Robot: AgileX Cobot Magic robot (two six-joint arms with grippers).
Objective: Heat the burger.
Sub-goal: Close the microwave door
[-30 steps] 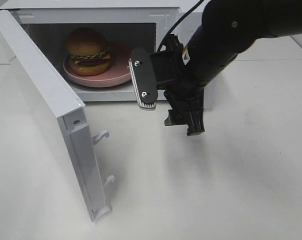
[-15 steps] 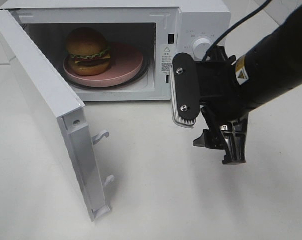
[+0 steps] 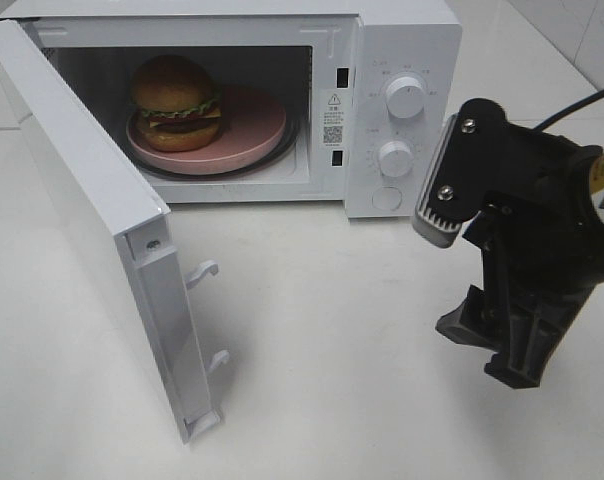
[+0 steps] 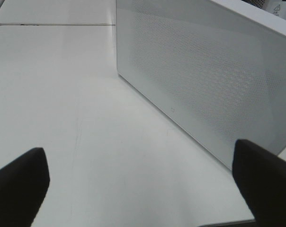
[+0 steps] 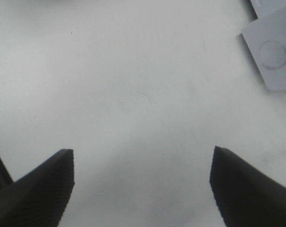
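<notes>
Right end effector (image 3: 472,285), spread and empty, now withdrawn rightward from microwave (image 3: 402,45). Burger (image 3: 175,100) sits inside on pink plate (image 3: 252,130); door (image 3: 82,220) open.

One microwave (image 3: 427,45), one burger (image 3: 175,100) and one pink plate (image 3: 254,130) inside the microwave, two knobs (image 3: 406,97) (image 3: 395,158) on the microwave's front, two latch hooks (image 3: 202,272) (image 3: 218,360) on the microwave's door (image 3: 82,190)

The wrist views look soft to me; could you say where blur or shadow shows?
Exterior high view: sharp, evenly lit, microwave cavity shaded around the burger. Left wrist view: left hand blurred at close range, microwave door mesh crisp. Right wrist view: right hand soft-edged, table pale, nearly featureless.
</notes>
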